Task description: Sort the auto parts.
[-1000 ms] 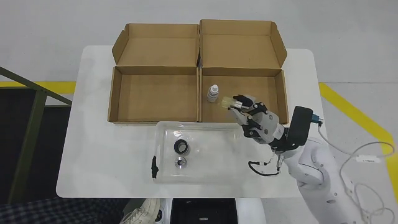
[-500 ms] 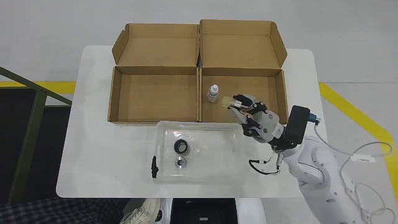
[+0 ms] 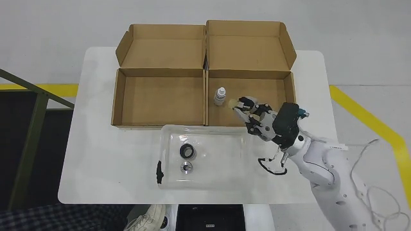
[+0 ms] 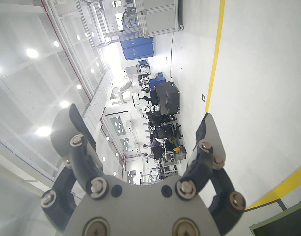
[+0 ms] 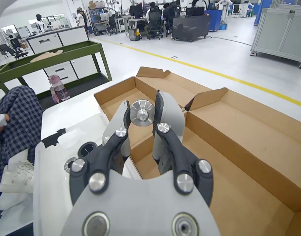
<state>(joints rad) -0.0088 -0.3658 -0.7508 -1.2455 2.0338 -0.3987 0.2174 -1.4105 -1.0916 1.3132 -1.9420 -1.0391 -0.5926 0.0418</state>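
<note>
The right gripper (image 5: 142, 105) was clamped on a round metal part (image 5: 142, 114), which sat between its two fingertips with a pad touching each side. The left gripper (image 4: 140, 124) had its fingers (image 4: 209, 133) spread wide, tips well apart.

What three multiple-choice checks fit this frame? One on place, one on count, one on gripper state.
1. Where does the small white bottle stand?
A. left box
B. right box
C. on the table

2. How many parts lie in the clear tray?
A. none
B. two
C. five

3. The right gripper is:
A. open and empty
B. shut on the bottle
C. shut on a round metal disc

Answers:
1 B: the bottle stands upright on the right box's floor, near the wall it shares with the other box.
2 B: a black ring and a silver piece lie there.
3 C: the right wrist view shows both fingers clamping the disc.
</note>
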